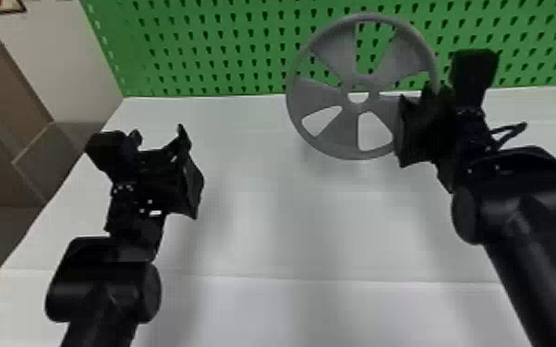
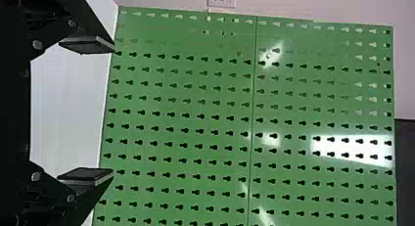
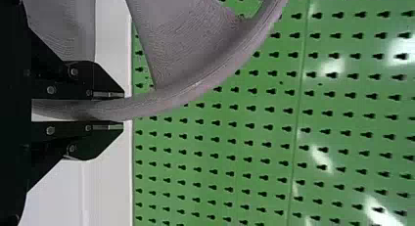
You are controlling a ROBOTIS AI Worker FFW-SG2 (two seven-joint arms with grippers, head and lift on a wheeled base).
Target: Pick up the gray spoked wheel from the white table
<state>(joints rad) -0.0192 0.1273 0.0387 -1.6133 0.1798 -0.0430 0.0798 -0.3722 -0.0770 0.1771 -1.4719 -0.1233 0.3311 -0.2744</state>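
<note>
Over the surface (image 1: pixel 254 221), the right pincer (image 3: pixel 123 110) clasps the wheel (image 1: pixel 341 127), likely stiff and light, sensibly by its rim (image 3: pixel 166 98); the left pincer (image 2: pixel 114 109) gapes.

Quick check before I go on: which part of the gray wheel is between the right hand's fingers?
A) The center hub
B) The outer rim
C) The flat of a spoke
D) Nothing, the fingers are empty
B: the gray wheel's outer rim runs between the two fingers of the right hand, one finger on each side of it.
</note>
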